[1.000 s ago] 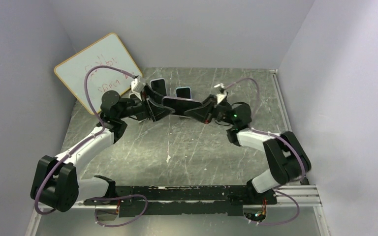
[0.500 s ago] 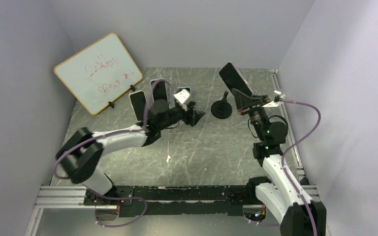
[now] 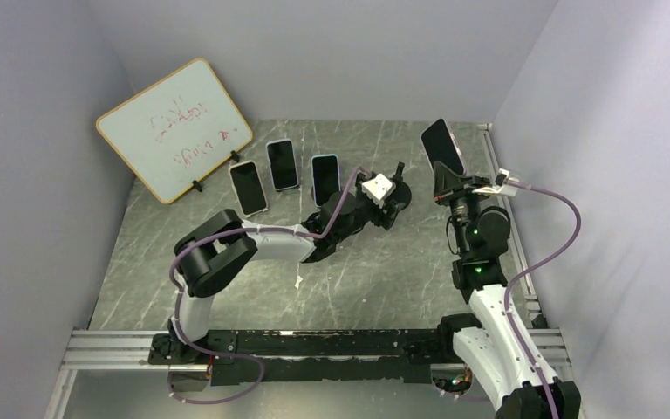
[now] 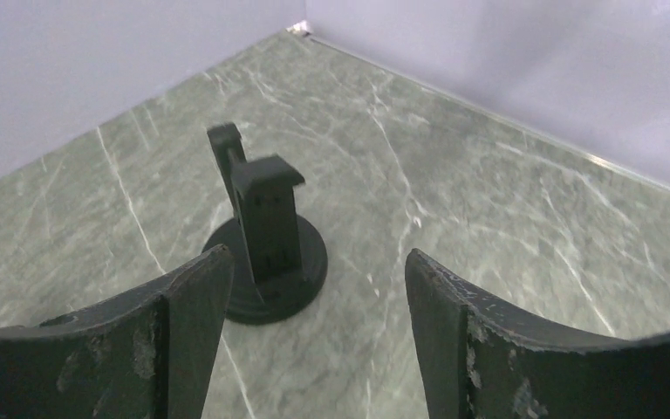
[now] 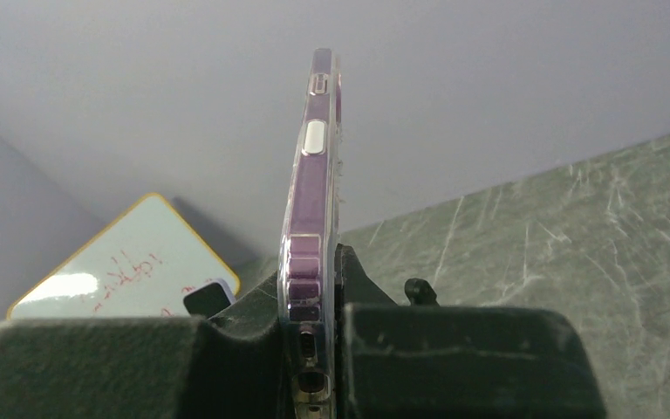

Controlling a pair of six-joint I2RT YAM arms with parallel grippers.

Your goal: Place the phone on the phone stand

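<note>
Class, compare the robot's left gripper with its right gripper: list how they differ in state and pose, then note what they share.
The left gripper is open and empty; the right gripper is shut on the phone. The left gripper sits low, its jaws facing the stand on the table; the right gripper is higher, holding the phone edge-up off the table. Both are black two-finger grippers.
</note>
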